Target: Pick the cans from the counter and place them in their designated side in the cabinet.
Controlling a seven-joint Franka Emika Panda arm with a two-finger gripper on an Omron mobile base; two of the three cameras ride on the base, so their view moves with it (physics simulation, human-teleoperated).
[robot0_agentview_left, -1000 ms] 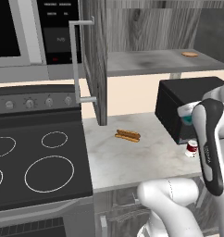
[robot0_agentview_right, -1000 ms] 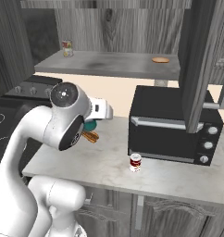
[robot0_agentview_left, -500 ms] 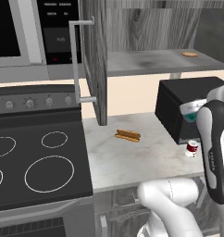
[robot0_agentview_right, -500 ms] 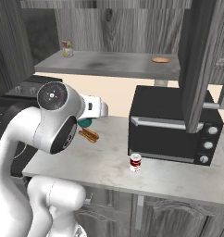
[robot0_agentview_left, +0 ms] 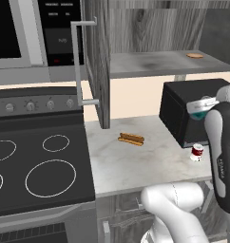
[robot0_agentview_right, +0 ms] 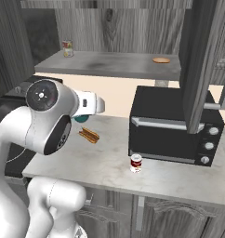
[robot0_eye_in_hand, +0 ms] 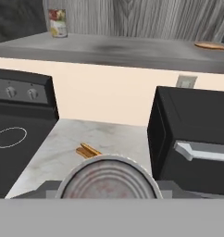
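Observation:
My gripper (robot0_agentview_left: 201,106) is shut on the teal can (robot0_agentview_left: 198,115), holding it in the air in front of the black oven, above the counter (robot0_agentview_left: 136,163). In the hand view the can's silver top (robot0_eye_in_hand: 108,181) sits right at the bottom between the fingers. The teal can (robot0_agentview_right: 80,119) peeks out under the hand in the right base view. The red can with a white band (robot0_agentview_left: 197,152) (robot0_agentview_right: 136,163) stands upright on the counter (robot0_agentview_right: 98,160) by the oven's front corner. The cabinet's grey shelf (robot0_agentview_left: 155,64) (robot0_agentview_right: 109,62) (robot0_eye_in_hand: 132,50) lies above, door open.
A hot dog (robot0_agentview_left: 131,138) (robot0_agentview_right: 89,135) lies mid-counter. The black oven (robot0_agentview_left: 181,111) (robot0_agentview_right: 172,125) stands at the right. The cabinet door (robot0_agentview_left: 98,61) hangs open with a bar handle. On the shelf are a small can (robot0_agentview_right: 67,48) (robot0_eye_in_hand: 57,22) and a flat brown disc (robot0_agentview_right: 161,60). The stovetop (robot0_agentview_left: 36,166) lies to the left.
The arm has swung, its big joint moving left in the right base view, and the hand with the teal can has risen a little. The red can has not moved.

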